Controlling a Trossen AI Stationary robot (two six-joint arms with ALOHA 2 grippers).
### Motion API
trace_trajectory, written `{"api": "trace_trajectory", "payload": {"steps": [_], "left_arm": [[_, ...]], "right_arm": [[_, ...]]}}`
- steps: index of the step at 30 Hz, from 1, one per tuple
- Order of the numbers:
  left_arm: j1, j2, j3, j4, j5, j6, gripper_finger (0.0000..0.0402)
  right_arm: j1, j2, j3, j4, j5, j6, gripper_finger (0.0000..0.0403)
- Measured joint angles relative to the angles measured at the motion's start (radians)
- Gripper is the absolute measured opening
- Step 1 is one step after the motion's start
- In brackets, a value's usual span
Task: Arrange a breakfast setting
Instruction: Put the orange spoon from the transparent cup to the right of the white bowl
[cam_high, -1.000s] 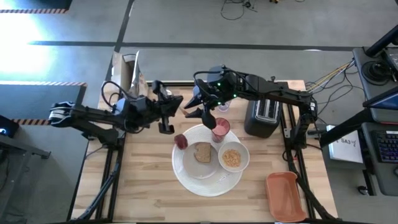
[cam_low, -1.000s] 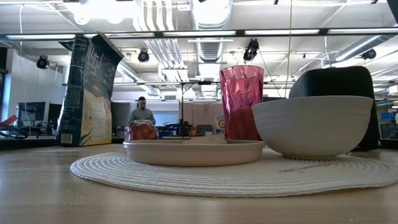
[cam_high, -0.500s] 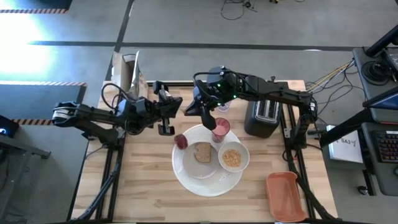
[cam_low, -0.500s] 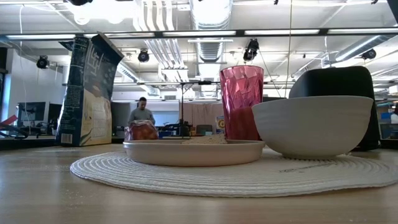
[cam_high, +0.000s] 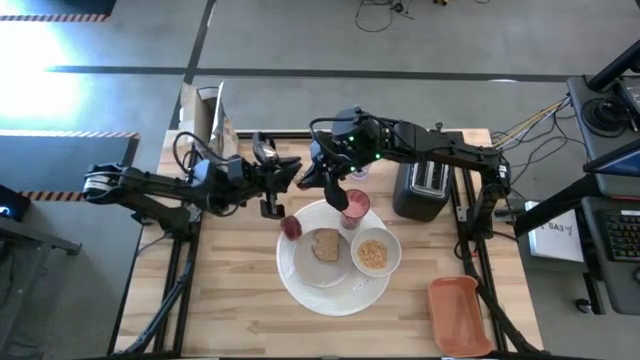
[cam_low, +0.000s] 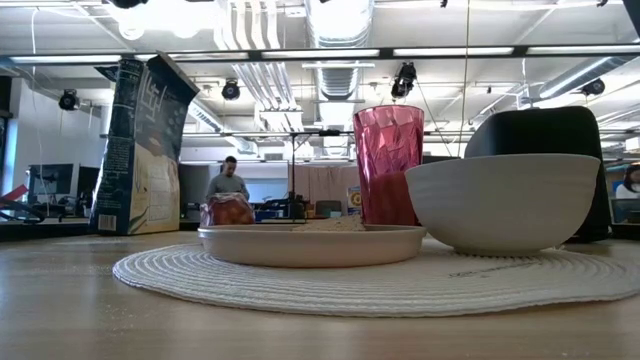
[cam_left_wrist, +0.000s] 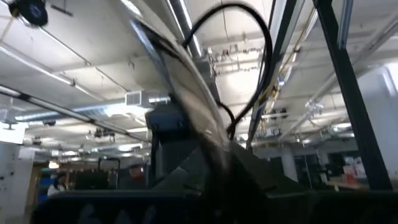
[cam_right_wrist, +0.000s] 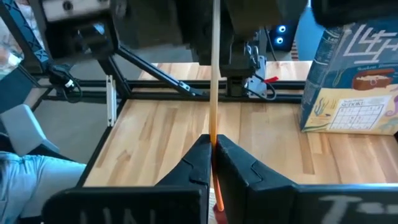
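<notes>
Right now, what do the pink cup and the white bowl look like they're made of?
The pink cup looks like see-through plastic: light passes through its faceted, glossy wall, though it could be glass. The white bowl looks like ceramic or hard plastic: opaque, smooth and matte.

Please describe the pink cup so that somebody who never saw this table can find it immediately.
Find the round white placemat in the middle of the wooden table. At its far edge, near the black toaster, stands the translucent pink cup, between the white plate and the small white bowl. It is the only tall, see-through, faceted thing there.
</notes>
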Motion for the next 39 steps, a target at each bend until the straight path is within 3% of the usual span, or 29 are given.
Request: {"api": "trace_trajectory", "payload": {"steps": [12,17,29,39], "left_arm": [[0.002,-0.105,0.0,-0.329,0.001,-0.02,0.019],[0.002,-0.194,0.0,-0.515,-0.117,-0.015,0.0238],[0.002,-0.341,0.0,-0.786,-0.259,-0.007,0.0252],[0.003,-0.434,0.0,-1.028,-0.409,-0.019,0.0251]], "right_arm": [[-0.003,0.0,0.058,-0.06,0.07,-0.001,0.0008],[-0.004,-0.002,0.14,-0.194,0.178,0.012,0.0008],[-0.006,-0.003,0.256,-0.429,0.383,0.143,0.0007],[-0.004,-0.005,0.272,-0.763,0.434,0.369,0.0008]]}}
